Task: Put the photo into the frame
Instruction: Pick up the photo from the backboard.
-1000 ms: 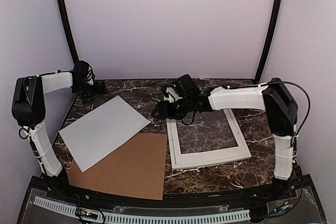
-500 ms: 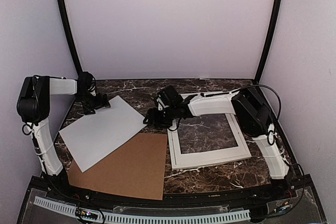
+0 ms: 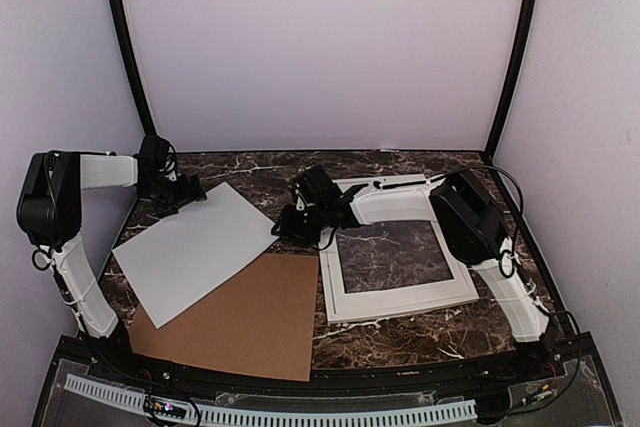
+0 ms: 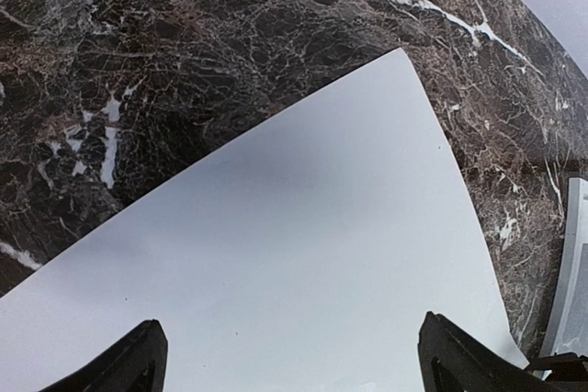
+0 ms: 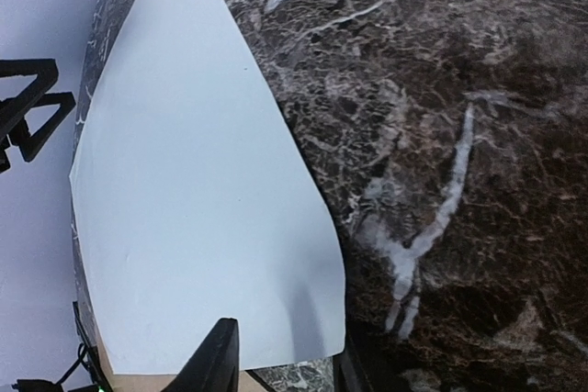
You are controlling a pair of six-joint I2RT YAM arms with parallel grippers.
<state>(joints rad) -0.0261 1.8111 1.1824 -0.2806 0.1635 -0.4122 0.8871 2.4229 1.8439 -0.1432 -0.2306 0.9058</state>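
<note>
The photo lies left of centre with a plain pale side up, so no print shows. My left gripper hovers over its far corner. In the left wrist view the left gripper stands wide open above the photo. My right gripper reaches across to the photo's right corner. In the right wrist view the right gripper has narrowed jaws that still stand apart, either side of the slightly curled corner of the photo. The white frame lies flat to the right, with marble showing through its centre.
A brown cardboard sheet lies at the front, its far corner tucked under the photo and beside the frame. The dark marble table is ringed by pale walls and two black corner posts.
The right arm has stretched left from over the frame to the photo's right corner, and its jaws have narrowed. The left gripper has shifted slightly at the far corner and stays wide open.
</note>
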